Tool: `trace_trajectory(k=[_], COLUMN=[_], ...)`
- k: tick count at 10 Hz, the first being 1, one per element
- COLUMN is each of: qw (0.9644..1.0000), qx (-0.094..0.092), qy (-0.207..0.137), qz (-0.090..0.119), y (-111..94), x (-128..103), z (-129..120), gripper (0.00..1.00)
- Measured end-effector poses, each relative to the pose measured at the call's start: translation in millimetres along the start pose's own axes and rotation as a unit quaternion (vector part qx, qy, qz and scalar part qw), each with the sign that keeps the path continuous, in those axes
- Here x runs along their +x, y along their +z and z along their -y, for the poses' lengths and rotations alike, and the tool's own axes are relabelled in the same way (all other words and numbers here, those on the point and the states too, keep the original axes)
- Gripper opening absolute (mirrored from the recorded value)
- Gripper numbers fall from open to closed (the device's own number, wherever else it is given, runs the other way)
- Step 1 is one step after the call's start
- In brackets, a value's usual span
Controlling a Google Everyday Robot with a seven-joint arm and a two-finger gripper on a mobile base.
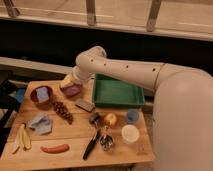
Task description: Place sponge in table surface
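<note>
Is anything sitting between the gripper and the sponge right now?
Nothing visible. The gripper hangs over the purple bowl; the sponge lies uncovered in the red bowl beside it.

No text, label, brand, number or sign can be read anywhere in the view. The table (72, 136), the green tray (118, 93) and the white arm (122, 70) all show none. The gripper (67, 83), just above the purple bowl (73, 91) at the table's back left, shows no legible marking either.
</note>
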Motion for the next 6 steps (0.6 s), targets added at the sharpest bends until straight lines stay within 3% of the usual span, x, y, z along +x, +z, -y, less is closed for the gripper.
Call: trace_trajectory(k=[6], qw=[0.9962], qx=[-0.071], qy=[-0.038], qz=[-0.034], y=[67.8], x=[-29.4], z=[-98.4], gripper=[0.80])
